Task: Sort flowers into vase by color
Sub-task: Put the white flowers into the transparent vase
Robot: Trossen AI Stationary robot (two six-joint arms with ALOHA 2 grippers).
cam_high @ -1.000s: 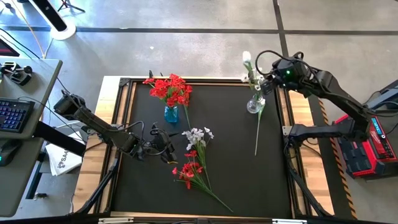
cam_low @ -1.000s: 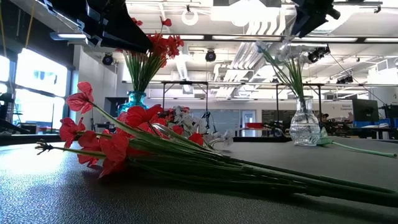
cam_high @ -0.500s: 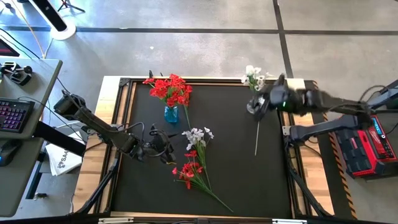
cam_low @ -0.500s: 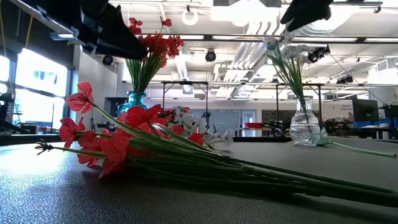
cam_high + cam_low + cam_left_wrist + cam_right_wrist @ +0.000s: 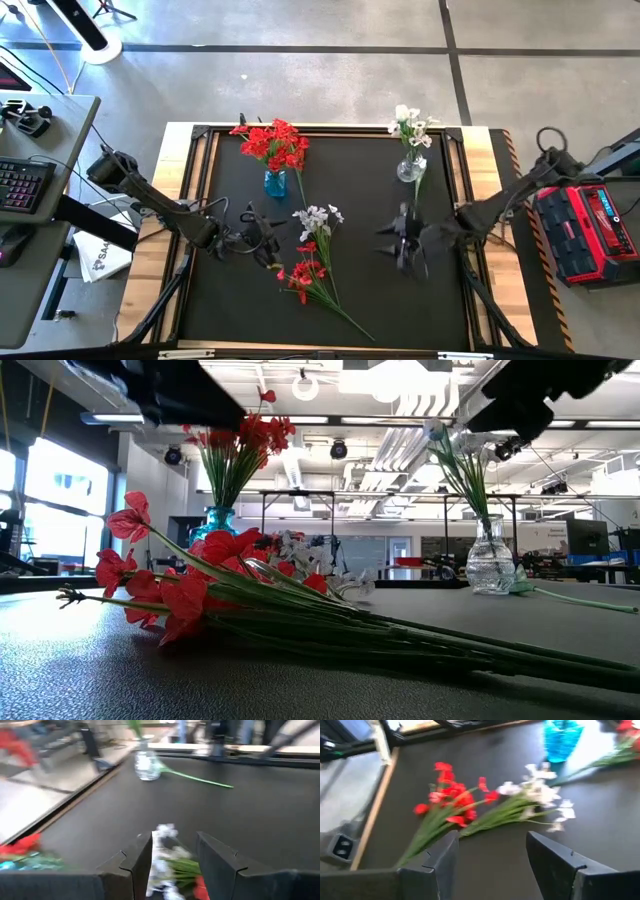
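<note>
A loose bundle of artificial sprigs with thin green stems lies flat near the middle of the black worktop (image 5: 370,180), red blossom clusters (image 5: 303,274) toward the near edge and small white blossoms (image 5: 318,216) at its far end. In the low view the same red blossoms (image 5: 190,585) and their stems stretch across the mat in the foreground. More red sprigs (image 5: 272,142) stand upright in a small blue glass vase (image 5: 275,183) at the far left of the mat, and white sprigs (image 5: 410,125) stand in a clear glass vase (image 5: 408,170) at the far right. One single green stem (image 5: 414,215) lies on the mat just below the clear vase, its upper end beside the vase's base.

The left claw (image 5: 262,242) hovers low just left of the lying bundle; its wrist view shows the two dark fingers (image 5: 135,862) parted with white blossoms (image 5: 165,850) between them, though no contact can be made out. The right claw (image 5: 402,243) hangs over the mat right of the bundle and below the clear vase, blurred. In its wrist view the fingers (image 5: 442,857) stand apart with nothing held, the bundle ahead of them.
</note>
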